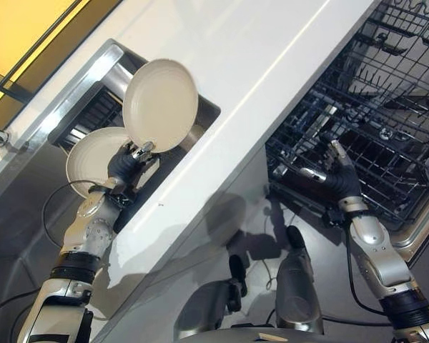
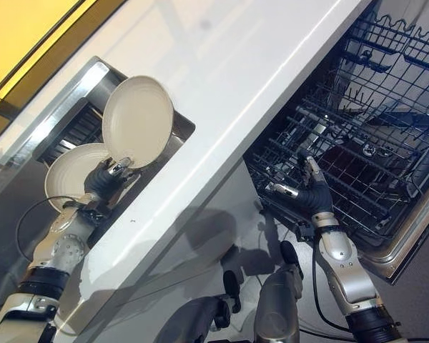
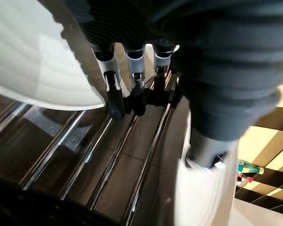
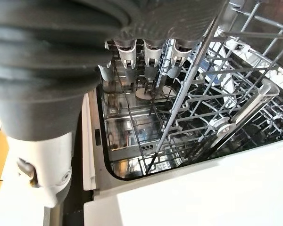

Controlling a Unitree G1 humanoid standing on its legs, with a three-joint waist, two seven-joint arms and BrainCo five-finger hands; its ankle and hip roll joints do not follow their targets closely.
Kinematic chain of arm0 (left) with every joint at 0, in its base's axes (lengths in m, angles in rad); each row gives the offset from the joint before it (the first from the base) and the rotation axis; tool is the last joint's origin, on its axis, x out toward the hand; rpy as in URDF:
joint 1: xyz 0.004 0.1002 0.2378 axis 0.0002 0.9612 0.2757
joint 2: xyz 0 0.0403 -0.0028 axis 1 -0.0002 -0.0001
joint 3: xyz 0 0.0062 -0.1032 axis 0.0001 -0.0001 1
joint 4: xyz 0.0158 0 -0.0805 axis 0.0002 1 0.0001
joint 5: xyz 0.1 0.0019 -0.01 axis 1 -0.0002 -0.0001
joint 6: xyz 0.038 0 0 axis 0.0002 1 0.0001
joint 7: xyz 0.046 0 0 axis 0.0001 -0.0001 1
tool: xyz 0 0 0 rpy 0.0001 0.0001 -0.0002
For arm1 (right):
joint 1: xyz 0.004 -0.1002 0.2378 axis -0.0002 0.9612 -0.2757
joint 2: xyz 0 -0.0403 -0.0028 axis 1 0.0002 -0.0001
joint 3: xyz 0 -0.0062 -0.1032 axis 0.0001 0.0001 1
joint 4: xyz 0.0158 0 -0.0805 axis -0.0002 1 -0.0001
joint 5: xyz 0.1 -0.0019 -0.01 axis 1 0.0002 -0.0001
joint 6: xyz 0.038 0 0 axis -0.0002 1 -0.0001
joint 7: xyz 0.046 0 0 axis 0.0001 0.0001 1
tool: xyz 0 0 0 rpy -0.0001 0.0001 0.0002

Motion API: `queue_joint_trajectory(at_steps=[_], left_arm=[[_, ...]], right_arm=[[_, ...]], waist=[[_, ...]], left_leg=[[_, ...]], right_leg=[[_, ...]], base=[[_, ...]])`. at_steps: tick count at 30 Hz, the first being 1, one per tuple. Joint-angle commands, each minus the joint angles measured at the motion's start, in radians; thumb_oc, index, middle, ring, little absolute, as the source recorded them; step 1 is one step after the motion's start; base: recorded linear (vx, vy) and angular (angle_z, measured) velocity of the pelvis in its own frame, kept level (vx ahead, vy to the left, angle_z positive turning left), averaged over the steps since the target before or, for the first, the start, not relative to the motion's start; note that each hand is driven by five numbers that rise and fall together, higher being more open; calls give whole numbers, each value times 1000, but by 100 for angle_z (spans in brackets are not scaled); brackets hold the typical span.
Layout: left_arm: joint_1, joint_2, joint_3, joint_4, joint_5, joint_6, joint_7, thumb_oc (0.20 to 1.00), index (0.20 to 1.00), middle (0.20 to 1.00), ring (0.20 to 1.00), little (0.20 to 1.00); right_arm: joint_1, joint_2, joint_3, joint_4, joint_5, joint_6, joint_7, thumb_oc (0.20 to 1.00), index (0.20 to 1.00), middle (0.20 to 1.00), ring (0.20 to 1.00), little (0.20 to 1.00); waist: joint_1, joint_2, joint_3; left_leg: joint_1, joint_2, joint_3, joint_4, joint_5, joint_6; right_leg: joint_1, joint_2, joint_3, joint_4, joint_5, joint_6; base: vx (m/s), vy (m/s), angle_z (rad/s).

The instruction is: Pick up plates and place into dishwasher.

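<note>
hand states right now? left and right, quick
Left hand: shut on the plate, held over the sink.
Right hand: open, holding nothing, at the dishwasher rack.

Glossy cream ceramic-looking plates [image 1: 161, 103] sit over a brushed steel sink [image 1: 107, 68], the white table [image 1: 272, 57] smooth and shiny, the dishwasher rack [image 1: 372, 121] dark coated wire.

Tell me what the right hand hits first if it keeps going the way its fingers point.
Probably the wire dishwasher rack: the right hand points straight at its lower front edge, though depth is unclear.
</note>
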Motion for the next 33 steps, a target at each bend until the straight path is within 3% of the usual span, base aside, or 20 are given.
queue_joint_trajectory(at_steps=[1, 6, 12, 16, 17, 18, 25, 33], left_arm=[[72, -116, -114, -91, -4, 29, -69, 608, 608, 608, 608, 608], [94, -139, -117, -107, 2, 33, -57, 551, 551, 551, 551, 551], [113, -154, -114, -113, -4, 33, -64, 558, 558, 558, 558, 558], [119, -162, -112, -116, -16, 28, -50, 520, 520, 520, 520, 520], [120, -168, -112, -117, -29, 25, -38, 454, 454, 454, 454, 454], [124, -174, -108, -112, -37, 15, -37, 200, 200, 200, 200, 200], [158, -183, -76, -159, -30, -81, -44, 200, 200, 200, 200, 200], [199, -179, -22, -261, -4, -150, -21, 200, 200, 200, 200, 200]], right_arm=[[4, -36, -35, -69, 0, -50, 18, 1000, 1000, 1000, 1000, 1000], [21, -37, -46, -70, -2, -50, 31, 1000, 1000, 1000, 1000, 1000], [32, -38, -59, -72, -1, -50, 41, 1000, 1000, 1000, 1000, 1000], [39, -38, -67, -72, 0, -51, 49, 1000, 1000, 1000, 1000, 1000], [41, -35, -68, -70, -3, -51, 51, 1000, 1000, 1000, 1000, 1000], [46, -33, -70, -71, -5, -48, 55, 1000, 1000, 1000, 1000, 1000], [78, -32, -103, -81, 1, -54, 83, 1000, 1000, 1000, 1000, 1000], [125, 2, -137, -96, -10, -61, 119, 1000, 1000, 1000, 1000, 1000]], waist=[[-16, -10, -47], [-17, -8, -54], [-16, -8, -57], [-16, -8, -61], [-17, -7, -63], [-17, -7, -67], [-12, -7, -77], [8, -18, -107]], left_leg=[[-113, -56, -29, 71, 14, 25], [-106, -58, -31, 69, 15, 26], [-103, -58, -33, 67, 18, 26], [-100, -58, -34, 66, 18, 26], [-99, -60, -35, 66, 19, 27], [-95, -59, -34, 64, 19, 27], [-88, -60, -40, 59, 22, 27], [-65, -57, -58, 41, 24, 27]], right_leg=[[2, -11, -45, 55, -54, -35], [8, -13, -45, 54, -54, -34], [10, -15, -45, 54, -52, -33], [12, -17, -48, 54, -51, -33], [13, -17, -48, 53, -51, -34], [17, -19, -48, 52, -52, -33], [25, -21, -55, 53, -57, -35], [57, -27, -85, 43, -69, -36]], base=[[0, 0, 0], [0, 0, 0], [-1, 5, -4], [0, 0, 0], [0, 0, 0], [0, 0, 0], [0, 2, 0], [-17, -22, 8]])
